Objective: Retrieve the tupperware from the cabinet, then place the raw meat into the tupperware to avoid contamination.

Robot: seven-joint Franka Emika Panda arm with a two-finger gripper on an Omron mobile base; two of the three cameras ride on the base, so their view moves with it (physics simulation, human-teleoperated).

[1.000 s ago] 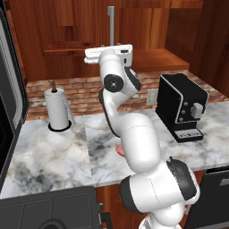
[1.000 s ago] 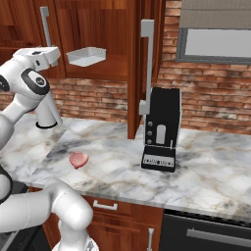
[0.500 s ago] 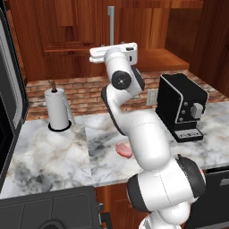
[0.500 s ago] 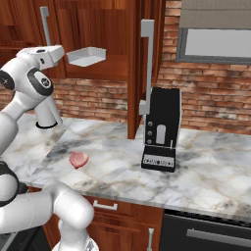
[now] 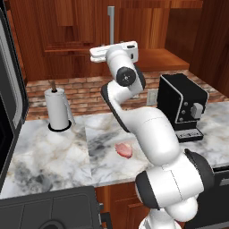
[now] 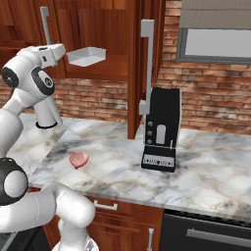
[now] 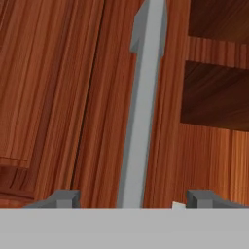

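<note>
Jaws (image 7: pixel 131 199) open wide, tips either side of the silver bar handle (image 7: pixel 143 107), gripping nothing. The handle runs lengthwise up the hand view, on the cabinet (image 6: pixel 108 34) door.

Tupperware (image 6: pixel 87 56) sits on the open cabinet's shelf, upright, open side up, long axis roughly along the shelf front. In the left base view it's mostly behind the arm's wrist (image 5: pixel 117 50).

Raw meat (image 5: pixel 124 150) lies flat on the tabletop (image 5: pixel 49 152), long axis roughly diagonal, between the paper-towel roll (image 5: pixel 58 108) and the black coffee machine (image 5: pixel 181 105), well apart from both.

Versus a second ago: upper arm has swung to the right, still bent, hand staying at shelf height; jaws have widened. Meat and tupperware unmoved.
</note>
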